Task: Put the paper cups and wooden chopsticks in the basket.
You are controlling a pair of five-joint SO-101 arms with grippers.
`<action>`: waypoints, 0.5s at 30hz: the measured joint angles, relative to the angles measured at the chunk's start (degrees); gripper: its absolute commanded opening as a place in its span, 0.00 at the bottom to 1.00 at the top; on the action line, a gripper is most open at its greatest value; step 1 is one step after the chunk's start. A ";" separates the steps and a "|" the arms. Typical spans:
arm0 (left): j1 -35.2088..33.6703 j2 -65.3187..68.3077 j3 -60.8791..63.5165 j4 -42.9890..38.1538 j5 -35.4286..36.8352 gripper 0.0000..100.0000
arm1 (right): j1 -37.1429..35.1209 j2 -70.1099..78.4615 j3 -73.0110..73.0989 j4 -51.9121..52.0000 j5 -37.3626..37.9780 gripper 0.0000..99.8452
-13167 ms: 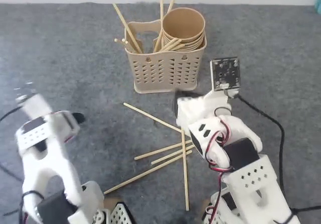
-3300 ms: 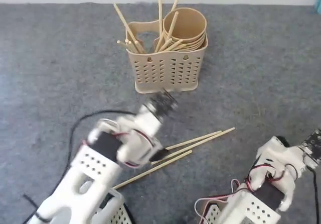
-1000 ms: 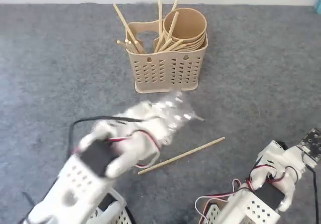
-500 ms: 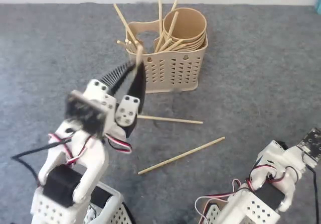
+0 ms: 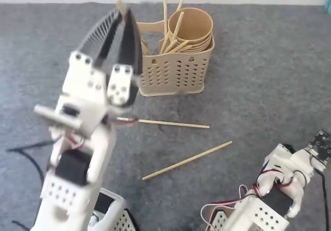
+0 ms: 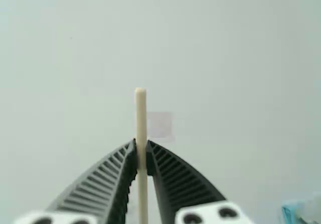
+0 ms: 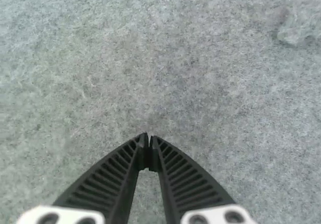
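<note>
The beige basket (image 5: 170,73) stands at the back of the grey carpet with stacked paper cups (image 5: 190,26) and several wooden chopsticks inside. My left gripper (image 5: 122,14) is raised beside the basket's left rim, shut on a chopstick (image 5: 120,4) whose end sticks out past the fingertips. The left wrist view has that chopstick (image 6: 140,118) upright in the left gripper (image 6: 141,151) against a pale wall. Two chopsticks lie on the carpet, one (image 5: 165,123) in front of the basket, the other (image 5: 187,160) nearer. My right gripper (image 7: 148,144) is shut and empty over bare carpet.
The right arm (image 5: 289,174) is folded back at the near right corner. The left arm's white body (image 5: 85,117) takes up the near left and hides the carpet under it. The wall runs just behind the basket.
The left arm has lifted up and toward the basket's top with the chopstick in its gripper. The two chopsticks on the carpet and the right arm have stayed put.
</note>
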 measured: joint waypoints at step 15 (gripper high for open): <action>-2.81 31.12 -12.40 -7.56 0.00 0.01 | 0.00 0.00 0.62 0.00 0.00 0.01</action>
